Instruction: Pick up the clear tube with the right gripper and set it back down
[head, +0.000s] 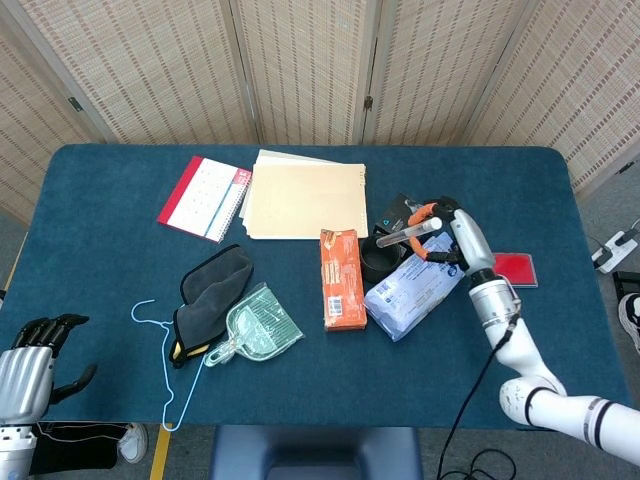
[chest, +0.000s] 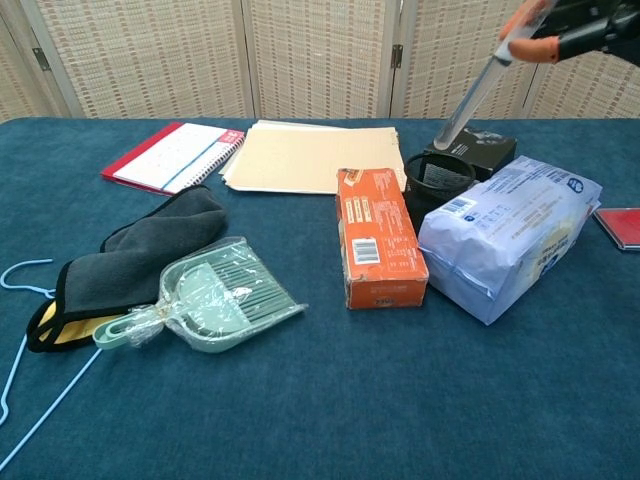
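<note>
Above the black mesh cup (chest: 438, 178), right hand (head: 452, 232) fingers (chest: 538, 48) pinch clear tube (chest: 470, 98) at its cap end; light, stiff, slippery. Left hand (head: 28, 362) open.

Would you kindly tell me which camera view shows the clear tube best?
The chest view: the clear tube hangs tilted above the black mesh cup, plain against the screen. In the head view it is short and in full view between the right hand's fingers.

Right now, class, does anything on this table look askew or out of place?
Only the clear tube: the right robot hand holds it tilted in the air, its lower end above the black mesh cup. Everything else lies flat on the table.
</note>
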